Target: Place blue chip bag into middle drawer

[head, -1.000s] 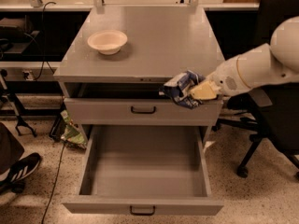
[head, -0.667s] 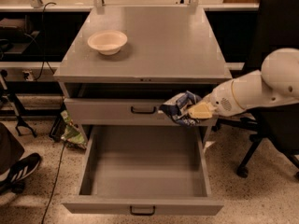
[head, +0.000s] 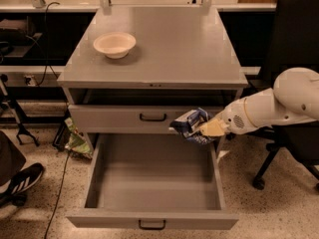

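Lowered since earlier, the blue chip bag (head: 188,124), pinched by the end effector (head: 208,129), should be centred over the middle drawer (head: 149,218).

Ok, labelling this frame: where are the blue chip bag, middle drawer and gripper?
blue chip bag (head: 187,124), camera view, crumpled front.
middle drawer (head: 154,183), camera view, bare floor.
gripper (head: 208,129), camera view, between fingertips, clamping the bag's right edge.

One gripper (head: 208,129) above the middle drawer (head: 154,180); one other drawer (head: 114,118); one blue chip bag (head: 188,124); one bowl (head: 114,44); one green bag (head: 75,141).
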You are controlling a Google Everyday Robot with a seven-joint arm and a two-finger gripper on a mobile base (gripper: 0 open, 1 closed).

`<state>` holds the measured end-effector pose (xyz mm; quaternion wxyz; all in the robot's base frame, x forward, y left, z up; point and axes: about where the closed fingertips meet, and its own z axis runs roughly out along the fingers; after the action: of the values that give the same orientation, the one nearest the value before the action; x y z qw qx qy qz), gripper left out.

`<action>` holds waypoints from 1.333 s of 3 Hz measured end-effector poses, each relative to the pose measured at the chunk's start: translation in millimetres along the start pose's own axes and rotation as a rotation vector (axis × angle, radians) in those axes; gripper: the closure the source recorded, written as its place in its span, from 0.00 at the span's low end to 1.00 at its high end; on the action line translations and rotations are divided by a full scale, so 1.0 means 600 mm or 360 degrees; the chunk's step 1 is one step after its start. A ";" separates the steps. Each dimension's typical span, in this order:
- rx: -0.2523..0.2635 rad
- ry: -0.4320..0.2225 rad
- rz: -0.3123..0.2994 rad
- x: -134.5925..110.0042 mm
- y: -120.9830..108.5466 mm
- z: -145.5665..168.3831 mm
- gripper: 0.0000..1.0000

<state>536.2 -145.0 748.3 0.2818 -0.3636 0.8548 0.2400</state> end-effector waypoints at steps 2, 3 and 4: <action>-0.0085 0.0017 -0.0016 0.029 0.004 0.041 1.00; -0.0147 -0.0015 0.0030 0.078 -0.002 0.099 1.00; -0.0181 -0.0041 0.0095 0.125 -0.010 0.152 1.00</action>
<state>525.5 -128.7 631.6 0.2644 -0.3502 0.8466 0.3011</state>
